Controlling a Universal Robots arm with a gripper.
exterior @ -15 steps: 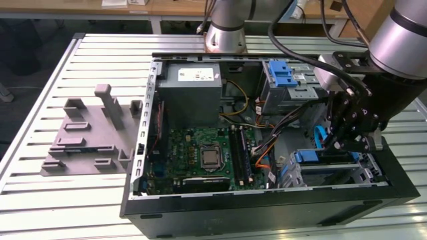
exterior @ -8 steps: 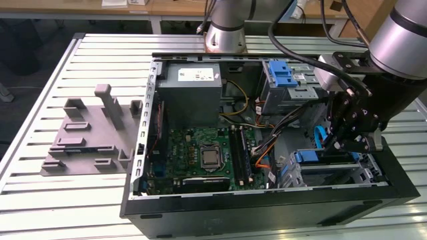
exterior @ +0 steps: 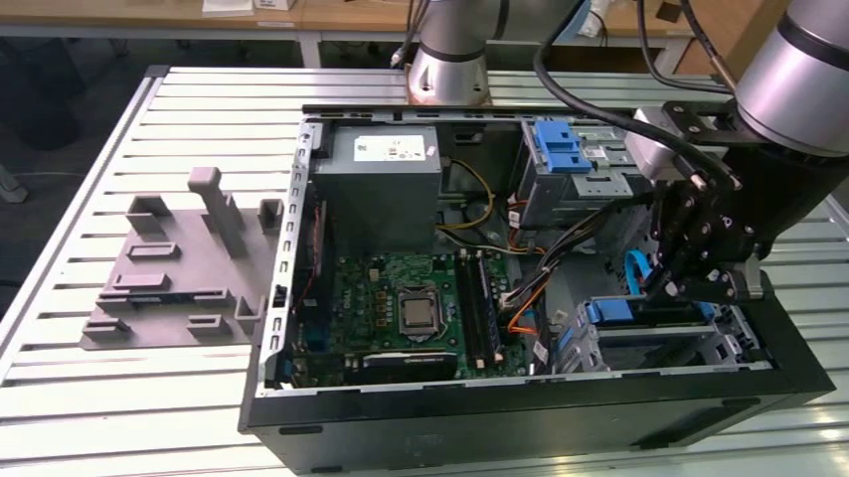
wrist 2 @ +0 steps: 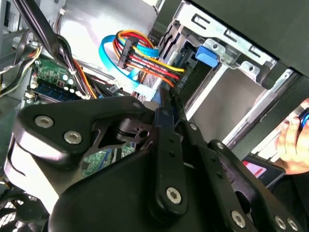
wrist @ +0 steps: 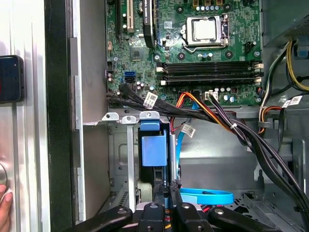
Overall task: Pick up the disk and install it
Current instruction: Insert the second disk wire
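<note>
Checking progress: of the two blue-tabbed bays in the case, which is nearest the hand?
In the exterior view, the lower blue-tabbed bay, directly by the hand; the upper bay sits away, beside the grey power-supply box.

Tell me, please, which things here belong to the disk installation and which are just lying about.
Part of the job:
- disk, with its blue carrier, at the drive cage
- gripper, right at the disk

Just lying about:
- grey fixture on the table
- power supply
- motherboard
- blue cable
</note>
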